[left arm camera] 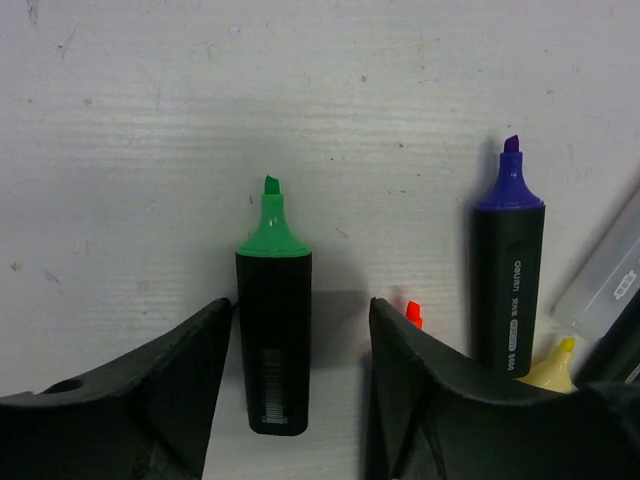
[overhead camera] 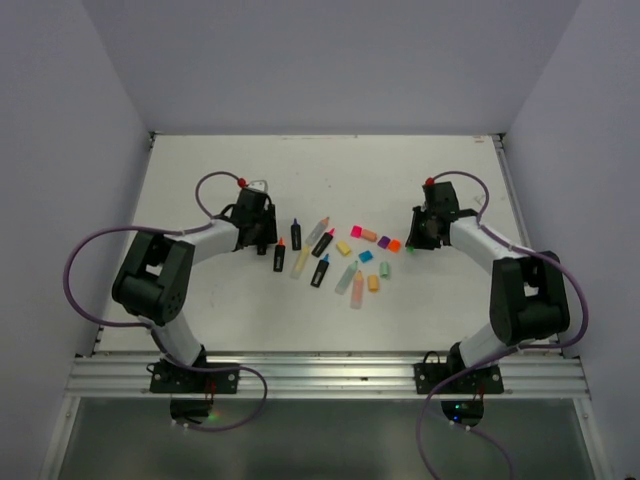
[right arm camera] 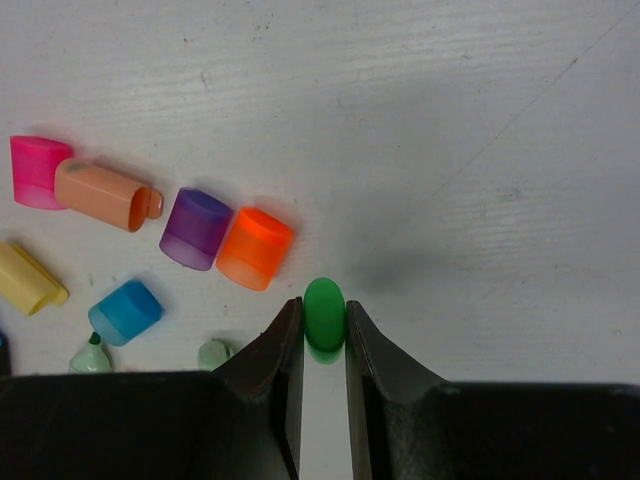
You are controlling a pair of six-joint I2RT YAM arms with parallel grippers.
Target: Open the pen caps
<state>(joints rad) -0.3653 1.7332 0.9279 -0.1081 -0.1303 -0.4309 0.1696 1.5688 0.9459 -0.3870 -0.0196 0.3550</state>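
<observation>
One green cap – in right gripper | left gripper astride green pen

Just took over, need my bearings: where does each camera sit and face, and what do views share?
Top external: above and behind the arms, looking down on the table; both arms show, left gripper and right gripper.
Left wrist: looks down between its open fingers at the uncapped green pen; purple pen beside.
Right wrist: looks down past its fingers, shut on the green cap; orange cap nearby.
Shared: top and left wrist, the purple pen; top and right wrist, the orange cap.
</observation>
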